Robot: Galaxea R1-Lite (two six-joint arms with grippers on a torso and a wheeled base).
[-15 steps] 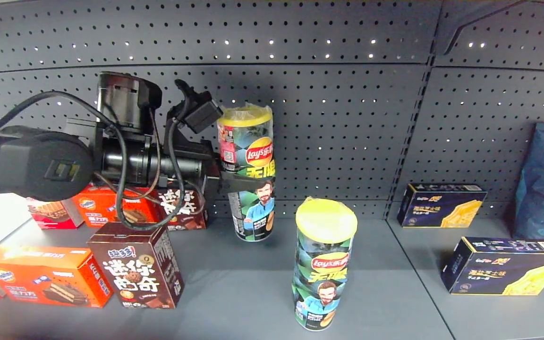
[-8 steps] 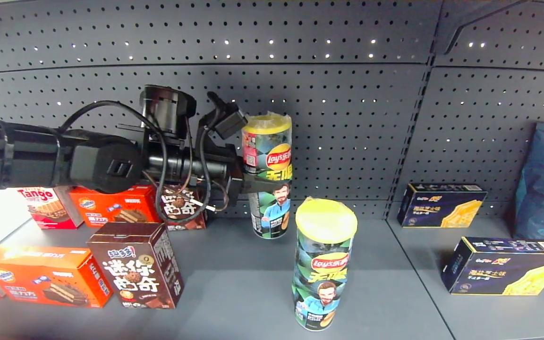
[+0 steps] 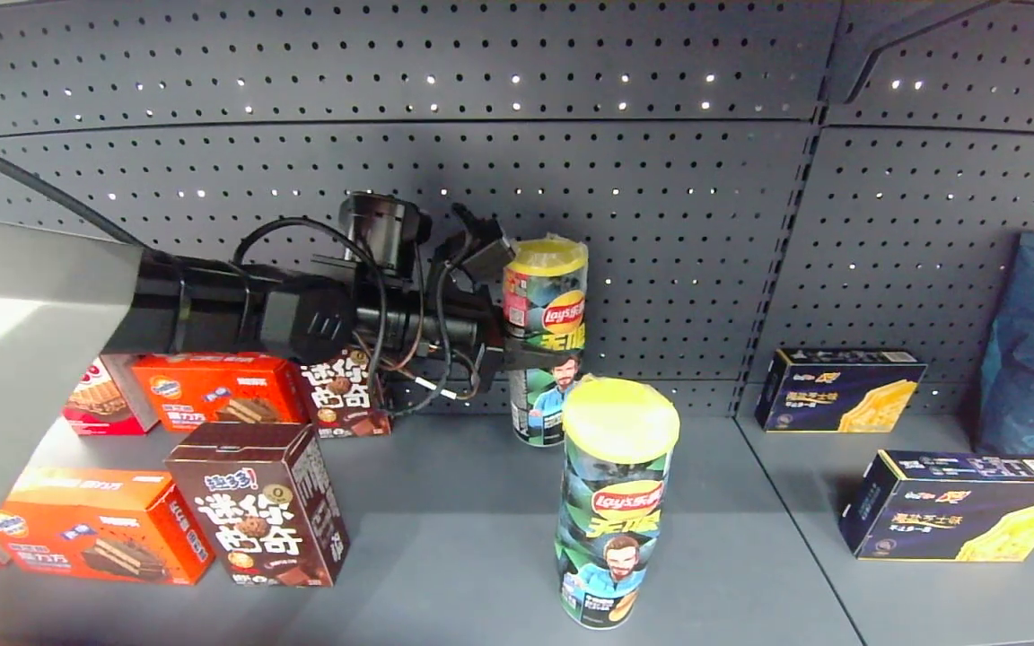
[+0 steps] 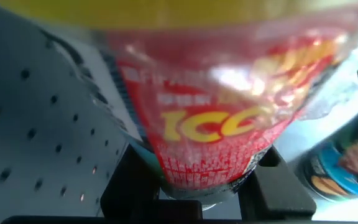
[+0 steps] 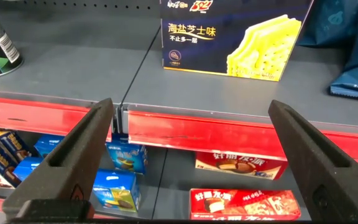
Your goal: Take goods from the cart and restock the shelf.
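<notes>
The left tool (image 3: 517, 354) has carried its can (image 3: 546, 296) rightward and deeper, pinching it mid-body near the back of the shelf (image 3: 445, 538). A second can (image 3: 616, 502) stands just right of the tool; lowering askew could knock it over. The right tool (image 5: 190, 106) is spread.

I see the chip can (image 3: 546, 301) at the back of the shelf (image 3: 463, 547), behind and left of the standing can (image 3: 616, 502). Biscuit boxes (image 3: 257, 507) lie left, cracker boxes (image 3: 957, 502) right.
</notes>
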